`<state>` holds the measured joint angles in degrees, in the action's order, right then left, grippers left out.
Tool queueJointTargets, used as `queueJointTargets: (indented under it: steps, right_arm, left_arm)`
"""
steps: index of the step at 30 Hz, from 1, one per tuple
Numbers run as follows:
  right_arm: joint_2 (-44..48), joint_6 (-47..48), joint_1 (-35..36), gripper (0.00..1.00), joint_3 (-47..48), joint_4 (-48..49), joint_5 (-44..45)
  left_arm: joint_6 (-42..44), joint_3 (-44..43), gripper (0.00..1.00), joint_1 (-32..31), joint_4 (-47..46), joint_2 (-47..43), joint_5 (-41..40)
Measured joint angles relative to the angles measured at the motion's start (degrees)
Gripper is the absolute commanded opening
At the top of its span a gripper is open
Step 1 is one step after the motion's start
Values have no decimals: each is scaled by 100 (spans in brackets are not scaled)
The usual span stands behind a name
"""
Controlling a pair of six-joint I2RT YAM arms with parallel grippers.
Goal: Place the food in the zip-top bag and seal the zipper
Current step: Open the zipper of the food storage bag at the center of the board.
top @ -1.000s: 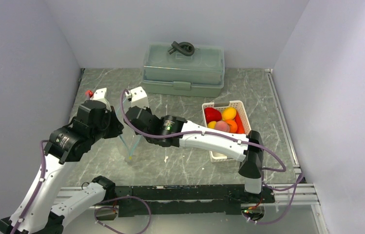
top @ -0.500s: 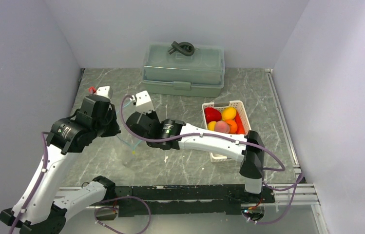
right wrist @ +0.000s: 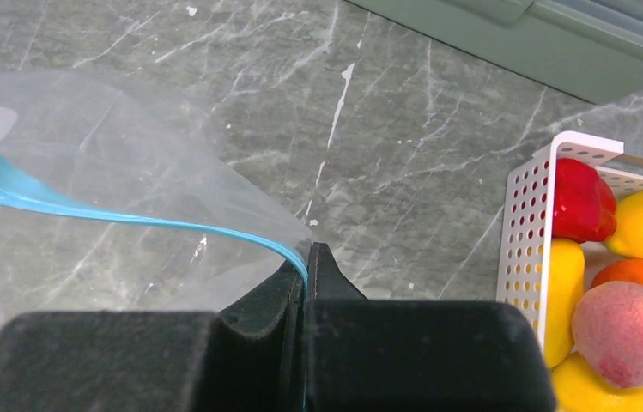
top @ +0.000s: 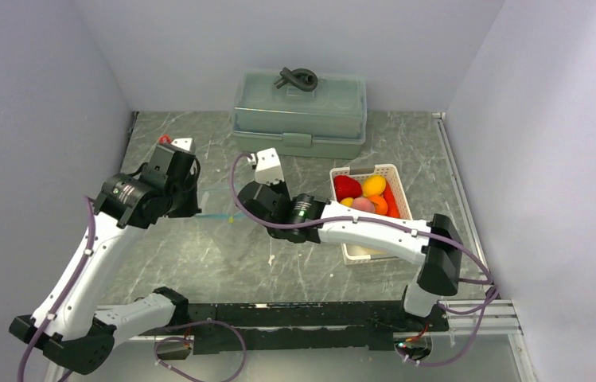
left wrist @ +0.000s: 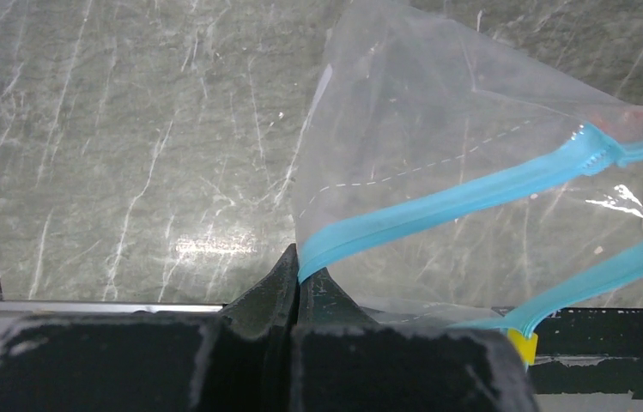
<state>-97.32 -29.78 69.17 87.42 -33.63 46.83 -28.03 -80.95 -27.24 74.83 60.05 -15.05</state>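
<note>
L end effector [left wrist: 299, 260] & R end effector [right wrist: 306, 260] each clamp zipper [left wrist: 438, 202]

The top external camera looks down from above and behind the arm bases, wide enough to take in the whole tabletop [top: 302, 274]. The wrist cameras sit close behind the left gripper [left wrist: 299, 262] and right gripper [right wrist: 307, 257], facing down at the tabletop. Both wrist views share the zipper [left wrist: 438, 202]; right wrist and top views share the basket [right wrist: 524, 249].
</note>
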Motion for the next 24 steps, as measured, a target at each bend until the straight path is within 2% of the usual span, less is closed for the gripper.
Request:
queueJointTargets:
  steps: [14,24]
  right_arm:
    - [514,-164,-308,0,-863,634,-527]
    - [802,-219,-811,0,-1596,1257,-1309]
  left_arm:
    - [55,-498,0,-323,66,717,-463]
    - [37,-581,0,-802,-142,1154,-750]
